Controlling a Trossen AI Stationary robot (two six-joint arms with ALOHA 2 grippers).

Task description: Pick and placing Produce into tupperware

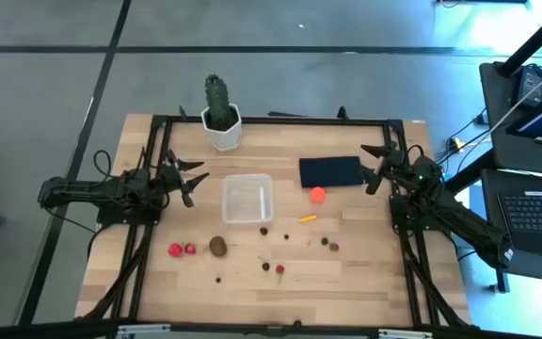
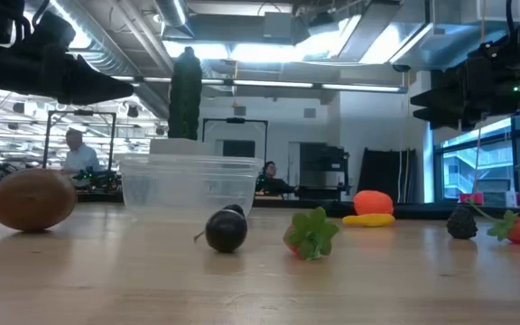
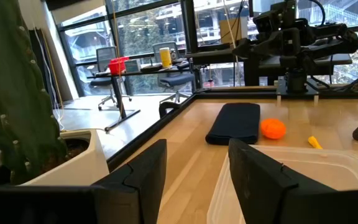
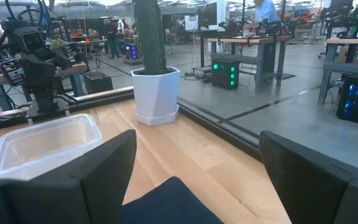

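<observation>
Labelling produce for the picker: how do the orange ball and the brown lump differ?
Colour: the orange ball is bright orange; the brown lump is dull brown.
Shape: in the low view the ball looks round, the lump a longer oval.
Place: the ball lies beside the dark navy rectangle, on the right gripper's side of the tupperware; the lump lies by the tupperware's opposite, front corner, near the red pieces.
Shared: both rest on the table, outside the tupperware, ungripped.

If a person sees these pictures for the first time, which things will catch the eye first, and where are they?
The clear tupperware sits empty at the middle of the wooden table, with the tall green cactus in its white pot at the far edge behind it. The bright orange ball lies beside the dark navy rectangle, right of the tupperware. Small produce, such as the brown lump, lies scattered along the near side.
</observation>
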